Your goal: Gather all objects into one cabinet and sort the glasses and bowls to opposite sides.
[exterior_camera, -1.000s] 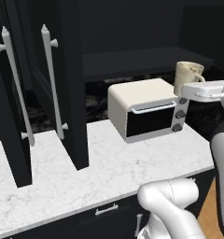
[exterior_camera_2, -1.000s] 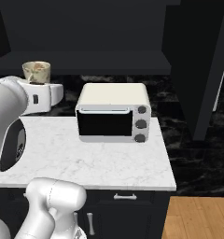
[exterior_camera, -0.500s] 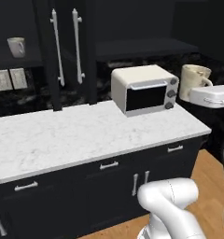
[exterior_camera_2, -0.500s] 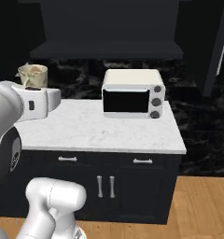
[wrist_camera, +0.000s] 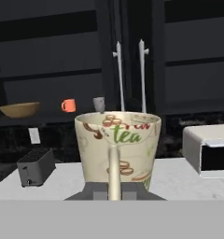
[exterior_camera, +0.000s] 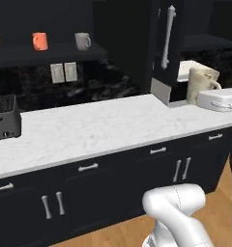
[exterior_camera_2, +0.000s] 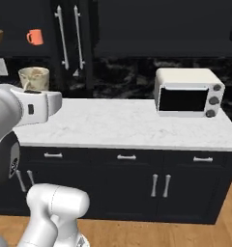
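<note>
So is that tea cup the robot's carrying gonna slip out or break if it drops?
The cream mottled mug looks hard and glazed, so probably stiff, a bit slippery, and breakable if dropped. The gripper is shut on its handle alone, so it might swing or tilt. Its base looks narrower than its rim, so it may tip if nudged.

We are seeing the bowl (wrist_camera: 19, 109) and two mugs (wrist_camera: 99, 104) standing in a row, left to right, on the open cabinet shelf (wrist_camera: 48, 119) above the counter (exterior_camera: 103, 128). Below the bowl, the toaster (wrist_camera: 36, 166) is sitting on the counter, and the toaster oven (exterior_camera_2: 188, 92) is sitting at the far right end. The other mug (wrist_camera: 117, 149) is riding above the counter, between them.
</note>
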